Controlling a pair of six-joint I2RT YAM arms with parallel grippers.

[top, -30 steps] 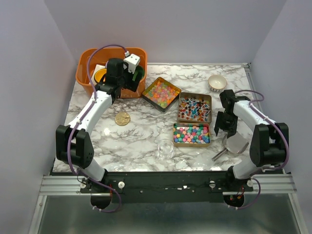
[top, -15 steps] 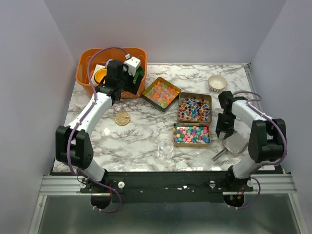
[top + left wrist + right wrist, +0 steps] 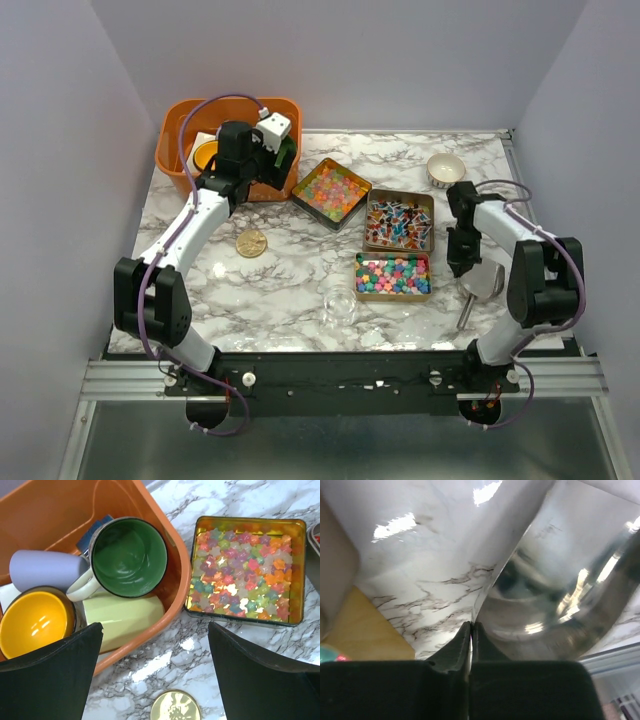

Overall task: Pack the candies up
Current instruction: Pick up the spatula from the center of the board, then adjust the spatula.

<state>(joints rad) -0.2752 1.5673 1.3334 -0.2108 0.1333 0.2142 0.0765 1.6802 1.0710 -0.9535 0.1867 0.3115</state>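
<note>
Scoop [image 3: 483, 285] has been swung round by the right end effector [image 3: 470, 627].
Its rim is pinched, handle now turned toward the base; left end effector [image 3: 155, 627] is spread open; candies [image 3: 394, 275] not yet scooped.

Orange bin [image 3: 172, 140], gold lid [image 3: 251, 242], metal scoop [image 3: 485, 283], white bowl [image 3: 446, 168], clear jar [image 3: 340, 307]

From where I stand, this is a small booth. Its back wall [image 3: 340, 60], left wall [image 3: 60, 200] and right wall [image 3: 590, 130] are plain, matte and pale lavender-grey. They close in a table [image 3: 290, 270] whose glossy white top is veined in grey like marble. Soft white patches of glare lie on it. An aluminium rail [image 3: 120, 378] runs along its near edge, with a dull grey surface [image 3: 340, 445] below.
</note>
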